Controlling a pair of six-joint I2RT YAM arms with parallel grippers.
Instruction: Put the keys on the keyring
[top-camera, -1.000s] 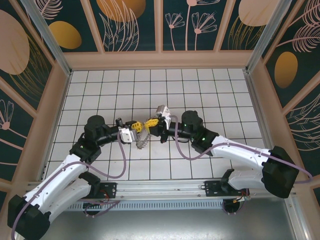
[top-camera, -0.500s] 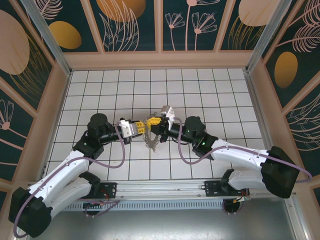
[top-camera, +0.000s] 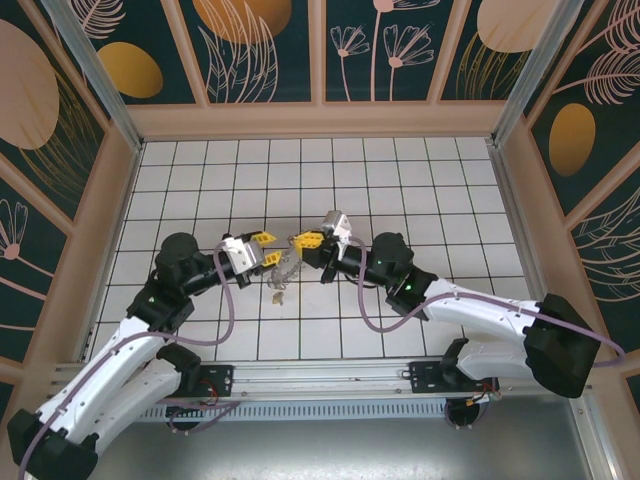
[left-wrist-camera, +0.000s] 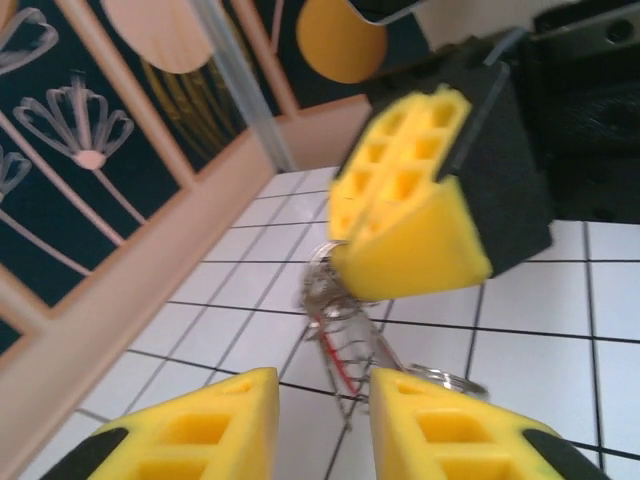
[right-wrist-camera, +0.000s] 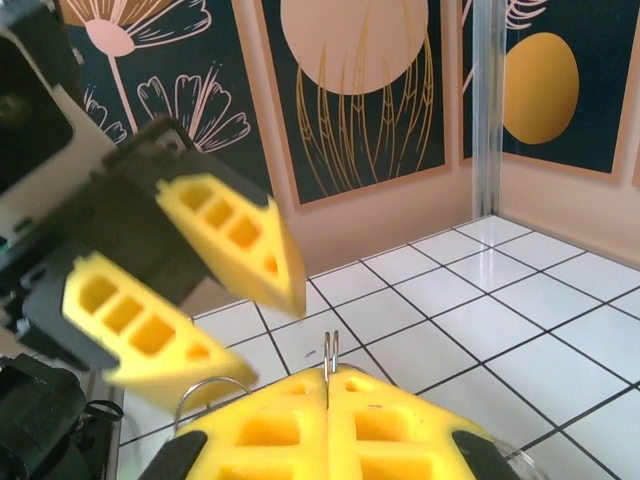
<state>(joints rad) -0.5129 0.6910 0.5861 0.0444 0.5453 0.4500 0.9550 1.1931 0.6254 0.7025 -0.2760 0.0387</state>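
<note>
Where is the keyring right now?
In the top view, the keyring hangs near the middle from the shut right gripper, just right of the open left gripper.

Near the middle of the tabletop (top-camera: 400, 190) the left gripper (top-camera: 262, 248) sits left and the right gripper (top-camera: 305, 243) right, tips near each other; the keyring (top-camera: 283, 270) hangs pinched in the right gripper's tips, between both, slightly nearer the near edge.
</note>
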